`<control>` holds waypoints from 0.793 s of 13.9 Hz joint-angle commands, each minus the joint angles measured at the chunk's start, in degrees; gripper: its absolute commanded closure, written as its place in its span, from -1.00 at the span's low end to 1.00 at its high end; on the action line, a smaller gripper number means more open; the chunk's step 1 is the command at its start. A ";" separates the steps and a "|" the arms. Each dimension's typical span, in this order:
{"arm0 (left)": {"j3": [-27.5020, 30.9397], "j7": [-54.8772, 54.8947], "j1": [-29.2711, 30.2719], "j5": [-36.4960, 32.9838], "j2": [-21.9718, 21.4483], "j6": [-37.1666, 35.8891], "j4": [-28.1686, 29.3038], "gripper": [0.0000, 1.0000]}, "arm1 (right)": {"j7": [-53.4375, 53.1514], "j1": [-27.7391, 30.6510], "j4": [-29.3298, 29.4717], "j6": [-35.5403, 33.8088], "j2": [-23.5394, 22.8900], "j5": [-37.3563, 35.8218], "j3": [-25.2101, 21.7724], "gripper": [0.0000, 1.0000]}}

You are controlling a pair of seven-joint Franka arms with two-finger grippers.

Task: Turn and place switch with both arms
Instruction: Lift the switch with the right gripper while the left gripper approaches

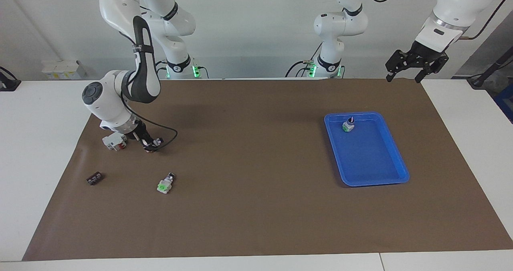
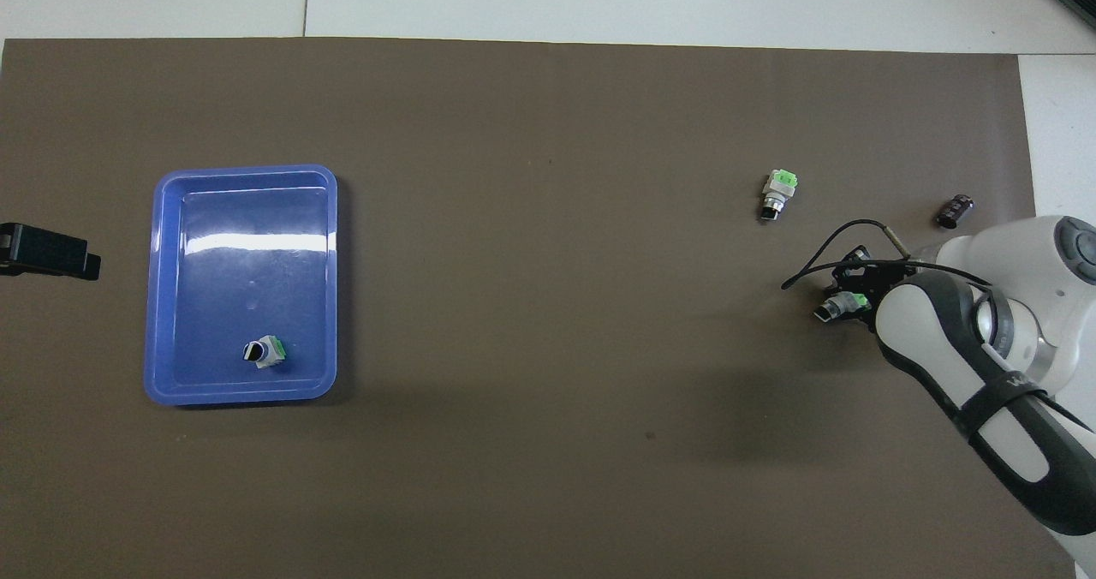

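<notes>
Reaching down at its own end of the table, the right gripper [image 1: 151, 144] sits low on the brown mat [image 1: 256, 207] and appears clenched on a small switch [image 2: 837, 307]; the overhead view shows a green face and a dark knob end poking out between its fingers. Just beside it, touching or nearly touching the arm's wrist, lies a larger white block with a red part [image 1: 114, 141]. A second switch [image 1: 165, 184] lies loose on the mat, farther from the robots, green face showing. A small black piece [image 1: 94, 178] lies apart from it, closer to the mat's edge. A third switch [image 1: 348, 124] already stands in the blue tray [image 1: 400, 170] at the left arm's end, in the part of the tray closest to the robots.

The left gripper [image 1: 416, 66] waits in the air past the tray's end of the mat, fingers spread and holding nothing.

My judgement is that the grip is the weak point: the switch is small and blocky, so an off-centre pinch could let it twist or drop when lifted. The wrist's loose cable [image 1: 160, 131] hangs close to the fingers and could snag. A sweep of the wrist might also knock the white block. Passing the switch between arms could misalign the knob.

No brand, label or writing can be read on anything here.
</notes>
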State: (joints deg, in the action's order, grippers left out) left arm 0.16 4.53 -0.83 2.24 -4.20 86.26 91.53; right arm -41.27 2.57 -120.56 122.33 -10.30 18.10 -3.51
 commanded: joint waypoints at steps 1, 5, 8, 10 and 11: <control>0.81 0.31 -0.49 -0.84 -1.24 0.05 1.37 -1.00 | -5.10 -2.90 4.10 -7.62 1.85 7.01 0.17 1.00; 0.64 0.04 -0.58 -0.84 -1.51 -1.35 1.55 -1.00 | -23.02 -8.45 9.10 -16.58 2.91 14.31 0.69 1.00; -0.07 -0.13 -1.19 1.78 -1.25 -2.06 1.02 -1.00 | -28.14 -12.23 11.83 -19.50 3.00 21.86 0.69 1.00; -0.07 -5.89 -0.84 10.37 -1.42 -2.85 1.20 -0.99 | -31.75 -15.03 12.45 -18.72 3.09 26.79 0.78 1.00; -0.24 -11.33 -1.02 13.80 -1.51 -2.59 1.37 -0.98 | -33.85 -16.62 13.58 -18.54 3.09 28.90 0.69 1.00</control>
State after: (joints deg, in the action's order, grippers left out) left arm -0.37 -0.20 -1.28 11.30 -4.35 84.27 91.70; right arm -71.60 -12.03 -108.59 103.93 -7.32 43.50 -2.66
